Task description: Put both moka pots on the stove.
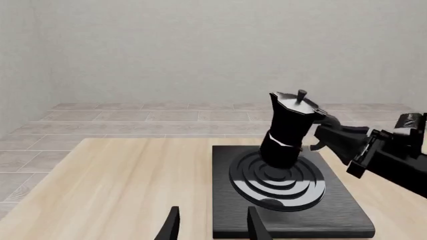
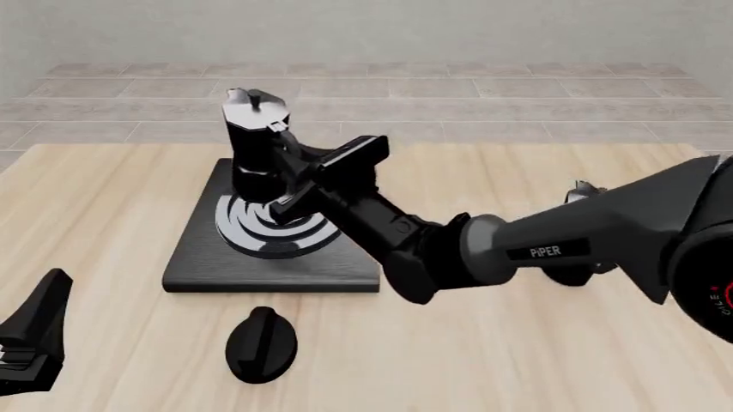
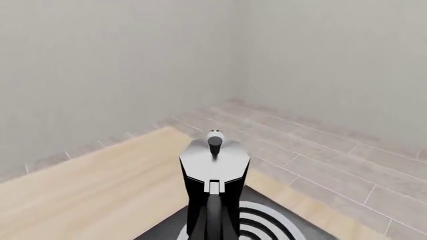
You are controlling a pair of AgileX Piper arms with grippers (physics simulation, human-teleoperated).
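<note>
Right pincer (image 2: 288,182) clamped on pot (image 2: 254,146) handle, pot tilted on stove (image 2: 275,249) burner rings, left pincer (image 1: 210,225) apart near bench's near-left corner.

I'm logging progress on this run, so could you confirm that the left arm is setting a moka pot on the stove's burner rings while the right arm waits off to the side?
Not quite: the arms are swapped. In the front view the right gripper holds the moka pot by its handle over the stove, while the left gripper waits near the table's edge, holding nothing.
</note>
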